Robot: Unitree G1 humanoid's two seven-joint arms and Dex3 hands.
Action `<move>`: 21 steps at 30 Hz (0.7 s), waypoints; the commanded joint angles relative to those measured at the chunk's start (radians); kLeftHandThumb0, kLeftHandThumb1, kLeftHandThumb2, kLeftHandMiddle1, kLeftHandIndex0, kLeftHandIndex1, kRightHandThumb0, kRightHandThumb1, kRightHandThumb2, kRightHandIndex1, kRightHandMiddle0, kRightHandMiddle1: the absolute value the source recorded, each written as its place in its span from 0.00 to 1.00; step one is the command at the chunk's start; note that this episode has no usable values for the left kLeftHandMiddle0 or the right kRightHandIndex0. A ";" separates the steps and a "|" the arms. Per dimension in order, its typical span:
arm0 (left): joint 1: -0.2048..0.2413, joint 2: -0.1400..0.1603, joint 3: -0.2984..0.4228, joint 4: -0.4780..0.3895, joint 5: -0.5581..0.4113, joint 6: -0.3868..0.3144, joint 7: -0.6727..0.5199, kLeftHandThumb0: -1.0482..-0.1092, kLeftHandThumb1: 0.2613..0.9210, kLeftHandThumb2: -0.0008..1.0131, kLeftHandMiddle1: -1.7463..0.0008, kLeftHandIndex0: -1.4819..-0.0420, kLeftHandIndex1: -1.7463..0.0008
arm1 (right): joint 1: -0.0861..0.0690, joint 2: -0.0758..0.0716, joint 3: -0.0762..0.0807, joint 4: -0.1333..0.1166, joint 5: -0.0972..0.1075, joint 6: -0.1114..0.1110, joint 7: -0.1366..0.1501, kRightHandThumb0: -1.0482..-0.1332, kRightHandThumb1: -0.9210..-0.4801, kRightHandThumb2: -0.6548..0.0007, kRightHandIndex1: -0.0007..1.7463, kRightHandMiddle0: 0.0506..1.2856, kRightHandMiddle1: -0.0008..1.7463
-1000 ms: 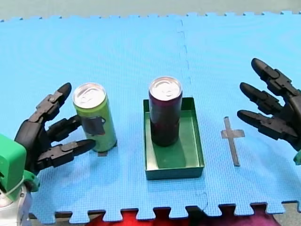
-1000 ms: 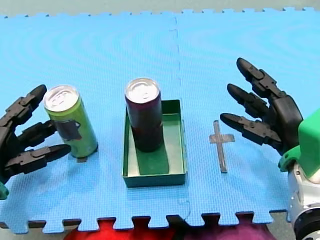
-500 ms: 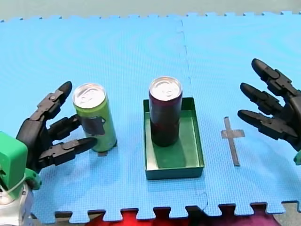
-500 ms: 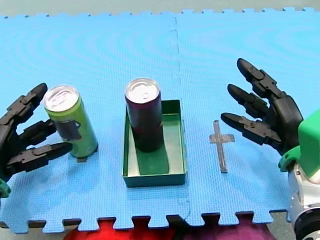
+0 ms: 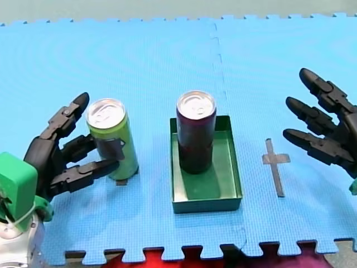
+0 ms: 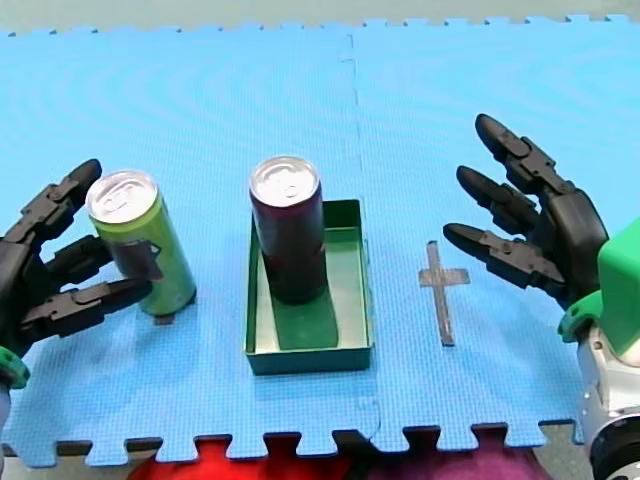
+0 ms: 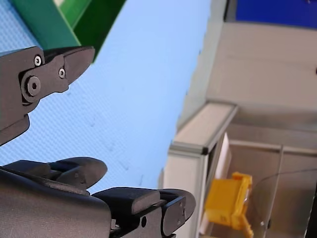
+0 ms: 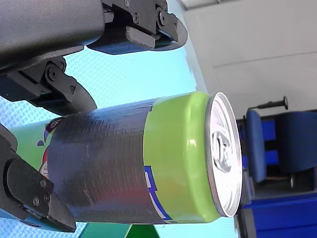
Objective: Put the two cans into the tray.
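The green can (image 5: 113, 139) is standing upright on the blue mat (image 5: 139, 67), left of the middle and nearer the mat's front edge than its back edge; a band of dark tape (image 8: 94, 158) is wrapping its side; a bit of grey tape (image 5: 122, 182) is showing on the mat at its foot. The left hand (image 5: 61, 156) is reaching in from the mat's front left corner, its fingers (image 5: 89, 168) standing wide and bracketing the can from the left; whether they are touching the can cannot be told. In the second wrist view the same can (image 8: 163, 158) is lying between that hand's black fingers (image 8: 133, 29), with a gap showing on one side.

The dark can (image 5: 196, 134) is standing upright inside the green tray (image 5: 206, 205), toward the tray's back end; the tray is sitting near the middle of the mat's front edge, beside the mat seam.

The right hand (image 5: 323, 131) is hovering near the mat's right edge, wide and holding nothing; a grey tape cross (image 5: 275, 162) is lying on the mat between it and the tray.
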 commanded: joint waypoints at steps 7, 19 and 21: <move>-0.012 0.002 0.000 0.004 -0.003 0.010 -0.006 0.25 0.54 0.00 1.00 0.87 1.00 | 0.011 -0.005 0.007 -0.025 -0.005 0.014 -0.015 0.00 0.16 0.99 0.00 0.20 0.00; -0.035 -0.007 0.003 0.031 -0.001 0.011 -0.005 0.24 0.55 0.00 1.00 0.86 1.00 | 0.018 -0.002 0.012 -0.040 -0.010 0.040 -0.050 0.00 0.14 0.99 0.00 0.20 0.00; -0.039 -0.007 0.003 0.034 0.000 0.010 -0.004 0.24 0.55 0.00 1.00 0.86 1.00 | 0.018 -0.003 0.010 -0.038 -0.008 0.041 -0.051 0.00 0.14 0.99 0.00 0.20 0.00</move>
